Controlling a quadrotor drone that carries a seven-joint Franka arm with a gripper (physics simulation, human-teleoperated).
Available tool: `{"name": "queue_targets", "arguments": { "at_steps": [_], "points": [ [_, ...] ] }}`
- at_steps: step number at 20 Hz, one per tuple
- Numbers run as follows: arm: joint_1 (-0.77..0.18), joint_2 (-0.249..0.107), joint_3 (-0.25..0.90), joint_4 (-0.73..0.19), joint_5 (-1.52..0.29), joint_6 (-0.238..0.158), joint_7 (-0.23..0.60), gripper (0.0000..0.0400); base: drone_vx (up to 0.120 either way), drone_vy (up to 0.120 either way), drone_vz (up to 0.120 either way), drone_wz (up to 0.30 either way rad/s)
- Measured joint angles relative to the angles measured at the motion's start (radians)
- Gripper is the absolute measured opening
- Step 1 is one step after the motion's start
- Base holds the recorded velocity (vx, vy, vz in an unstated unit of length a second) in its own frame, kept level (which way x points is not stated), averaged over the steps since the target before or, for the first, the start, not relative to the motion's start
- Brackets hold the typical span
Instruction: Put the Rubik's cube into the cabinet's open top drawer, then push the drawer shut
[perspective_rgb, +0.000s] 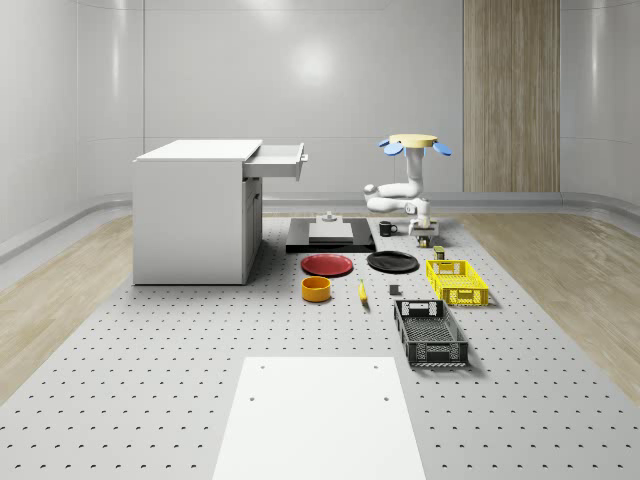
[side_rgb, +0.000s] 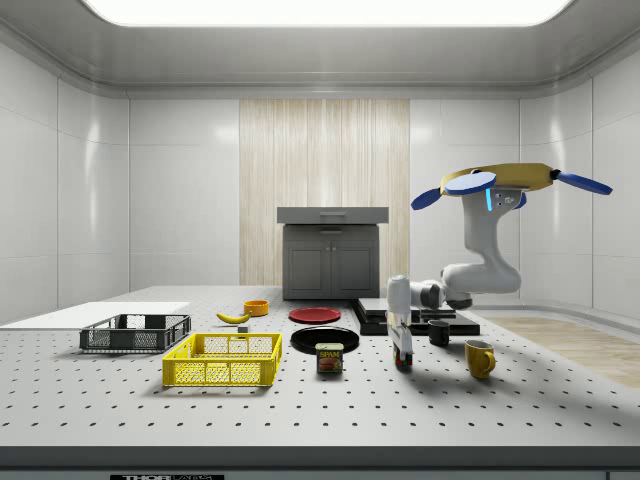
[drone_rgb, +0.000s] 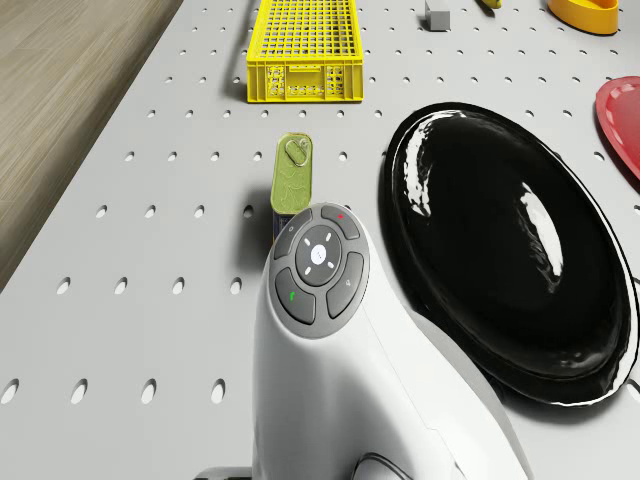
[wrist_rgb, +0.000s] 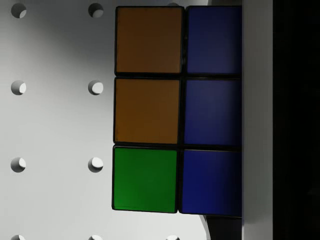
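Observation:
The Rubik's cube (side_rgb: 403, 358) stands on the perforated table beside a Spam can (side_rgb: 329, 358); up close its orange, green and blue tiles (wrist_rgb: 165, 110) face the wrist camera. My gripper (side_rgb: 402, 343) points straight down right over the cube, almost on it. The drone (side_rgb: 500, 183) hovers above the table behind it, on the whole-scene view's right (perspective_rgb: 415, 145). The white cabinet (perspective_rgb: 190, 215) stands at the left with its top drawer (perspective_rgb: 278, 160) pulled out.
Near the cube lie a black plate (drone_rgb: 510, 250), a yellow crate (drone_rgb: 303, 45), the Spam can (drone_rgb: 292, 180), a yellow mug (side_rgb: 479, 357) and a dark mug (side_rgb: 439, 332). A red plate (perspective_rgb: 327, 264), orange bowl (perspective_rgb: 316, 289), banana (perspective_rgb: 362, 292) and black crate (perspective_rgb: 430, 333) sit nearer the front.

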Motion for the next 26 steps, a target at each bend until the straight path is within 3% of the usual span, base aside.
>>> {"name": "queue_targets", "arguments": {
  "at_steps": [9,26],
  "points": [
    [-0.014,-0.014,0.109,-0.012,0.111,-0.016,0.019,0.0322,0.000,0.000,0.120,0.000],
    [-0.026,-0.071,0.143,-0.011,0.159,0.032,0.030,0.0322,0.000,-0.106,0.120,0.000]
  ]
}}
